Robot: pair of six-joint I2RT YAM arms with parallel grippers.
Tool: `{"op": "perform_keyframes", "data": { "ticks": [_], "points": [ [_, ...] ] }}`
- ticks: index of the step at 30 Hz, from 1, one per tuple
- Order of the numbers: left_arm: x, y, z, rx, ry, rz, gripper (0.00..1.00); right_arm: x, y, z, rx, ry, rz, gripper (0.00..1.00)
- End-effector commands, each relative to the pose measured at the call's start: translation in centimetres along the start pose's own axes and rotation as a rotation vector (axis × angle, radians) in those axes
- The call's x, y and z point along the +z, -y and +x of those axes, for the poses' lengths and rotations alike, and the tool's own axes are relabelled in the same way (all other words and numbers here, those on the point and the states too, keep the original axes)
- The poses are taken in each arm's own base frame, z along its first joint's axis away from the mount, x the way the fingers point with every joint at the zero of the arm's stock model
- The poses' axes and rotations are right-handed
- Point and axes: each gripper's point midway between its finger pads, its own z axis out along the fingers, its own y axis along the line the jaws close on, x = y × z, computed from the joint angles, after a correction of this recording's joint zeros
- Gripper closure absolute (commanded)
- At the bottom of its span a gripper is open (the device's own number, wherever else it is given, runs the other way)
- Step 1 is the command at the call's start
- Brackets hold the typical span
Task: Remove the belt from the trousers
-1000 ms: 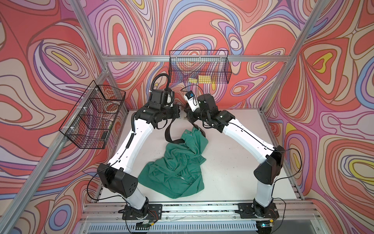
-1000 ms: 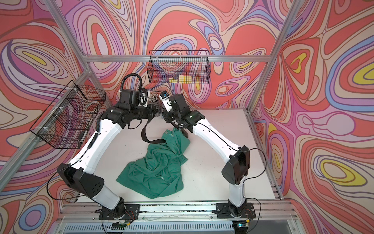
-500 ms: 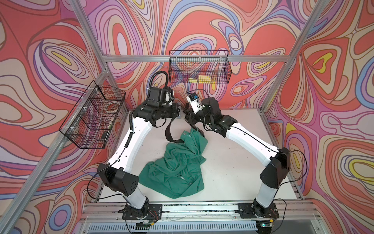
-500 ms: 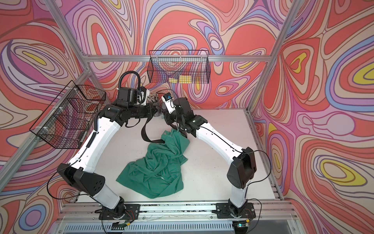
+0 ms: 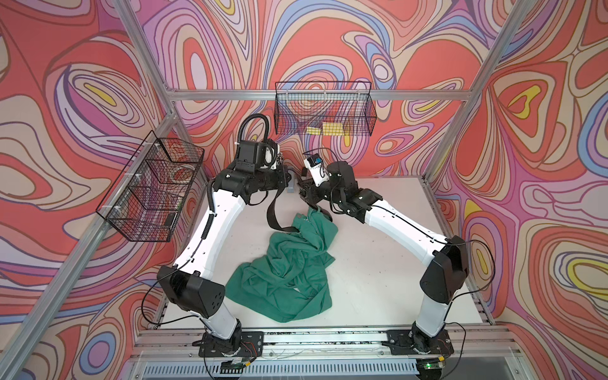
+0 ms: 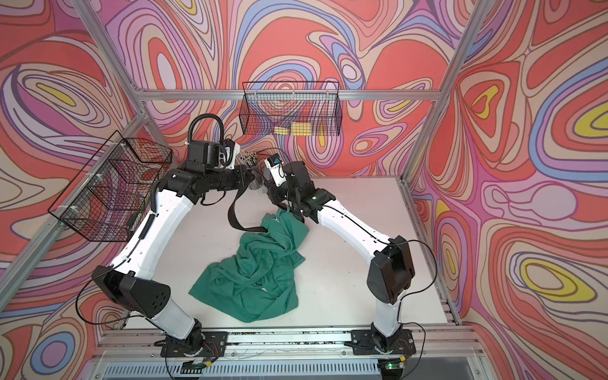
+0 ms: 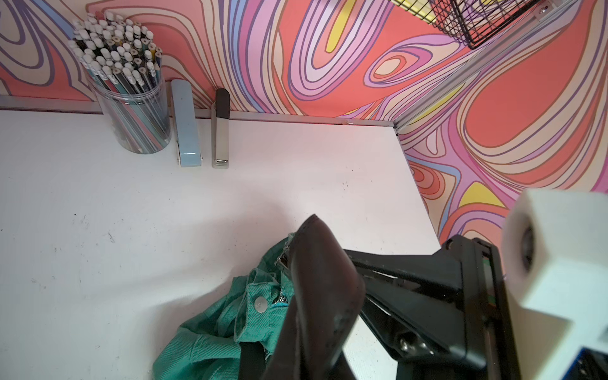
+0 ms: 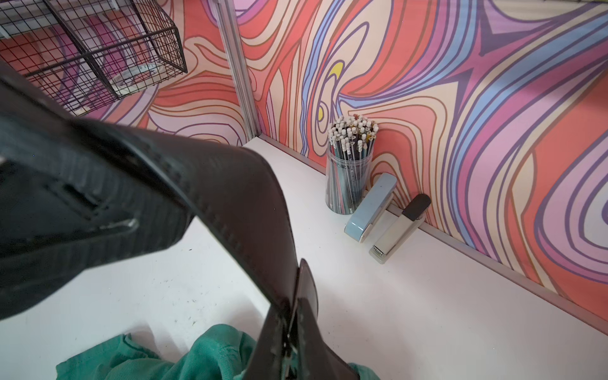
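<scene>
Our left gripper (image 5: 285, 183) is clamped on the belt (image 5: 272, 212), which sags in a loop from it down to the waistband of the trousers (image 5: 289, 273). Our right gripper (image 5: 305, 194) is closed just above that waistband; we cannot tell whether it nips cloth or strap. The trousers lie crumpled mid-bench, trailing toward the front edge, with bare white bench (image 5: 378, 263) on their right. A pencil cup (image 7: 131, 108), a blue stapler (image 7: 186, 131) and a beige stapler (image 7: 221, 138) stand at the back edge. A wire basket (image 5: 324, 108) hangs on the swirl-patterned back wall (image 5: 329, 39).
</scene>
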Motion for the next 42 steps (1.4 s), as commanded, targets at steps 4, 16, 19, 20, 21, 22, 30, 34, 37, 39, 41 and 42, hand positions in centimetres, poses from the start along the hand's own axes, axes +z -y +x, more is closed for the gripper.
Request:
{"op": "perform_keyframes", "data": {
  "ticks": [4,16,19,20,21,22,30,34,37,39,41,42],
  "points": [
    [-11.6,7.5,-9.6,0.105,0.465,0.229,1.0,1.8,4.8,14.6,0.067,-0.432,0.156,0.89],
    [-13.6,7.4,-10.0,0.051,0.554,0.293,1.0,2.1,6.0,18.1,0.101,-0.499,0.184,0.83],
    [-14.0,7.6,-10.4,0.04,0.57,0.324,1.0,1.9,6.3,18.0,0.123,-0.488,0.181,0.95],
    [-13.9,7.5,-10.3,0.038,0.563,0.325,1.0,1.8,6.3,17.7,0.126,-0.478,0.176,0.97],
    [-13.6,7.4,-10.2,0.033,0.554,0.323,1.0,1.7,6.2,17.3,0.126,-0.466,0.168,0.99],
    [-13.2,7.1,-10.0,0.029,0.541,0.318,1.0,1.6,6.0,16.9,0.126,-0.453,0.158,1.0],
    [-8.2,3.3,-6.8,0.028,0.364,0.169,1.0,-0.8,4.9,12.0,0.078,-0.351,0.106,1.0],
    [-5.3,2.2,-4.0,0.135,0.282,0.169,0.6,-2.7,5.1,9.7,0.012,-0.377,0.126,1.0],
    [-4.3,2.1,-2.9,0.227,0.293,0.162,0.47,-3.7,5.3,8.4,-0.045,-0.412,0.135,1.0],
    [-3.9,2.8,-2.5,0.336,0.304,0.154,0.4,-4.1,5.3,8.0,-0.075,-0.447,0.129,1.0],
    [-3.5,3.9,-2.0,0.447,0.299,0.159,0.36,-4.3,5.2,7.6,-0.094,-0.471,0.121,1.0],
    [-3.2,4.4,-1.7,0.503,0.294,0.161,0.34,-4.4,5.2,7.4,-0.104,-0.478,0.118,1.0]
  ]
}}
